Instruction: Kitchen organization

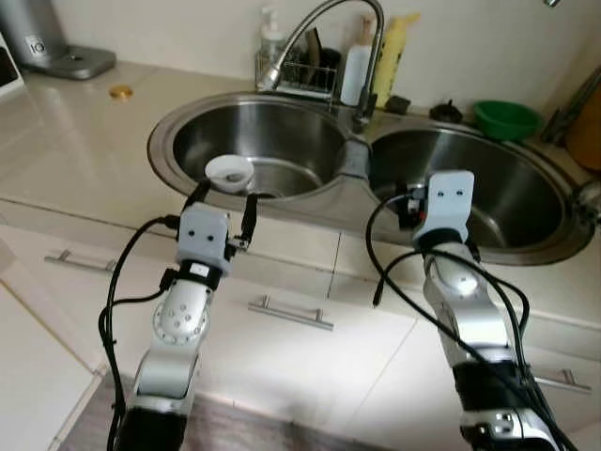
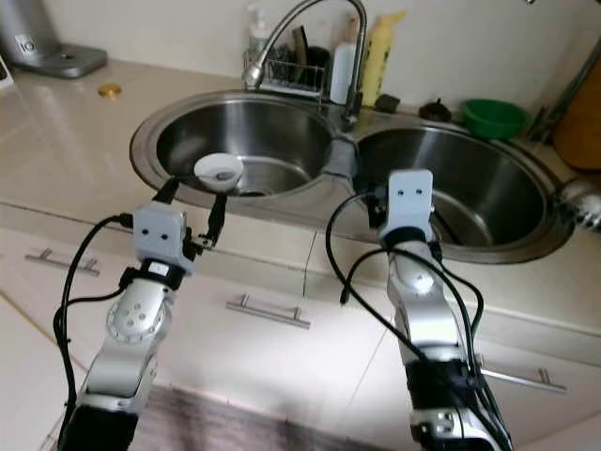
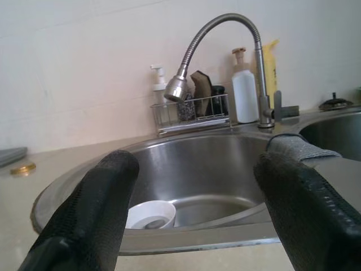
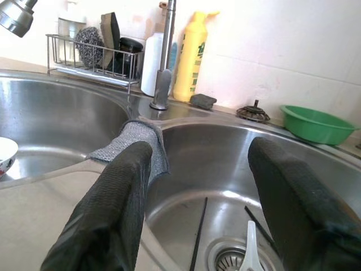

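A white bowl lies in the left basin of a steel double sink, close to the front wall. My left gripper hovers open at the front rim just before that bowl, nothing between its fingers. My right gripper is open too, over the front rim of the right basin. Down in that basin lie dark chopsticks and a white spoon near the drain. A grey cloth hangs over the divider between the basins.
A curved faucet arches over the left basin. Behind it are a wire rack with scrubbers, a white bottle and a yellow bottle. A green bowl sits back right. A gold lid and a grey appliance stand on the left counter.
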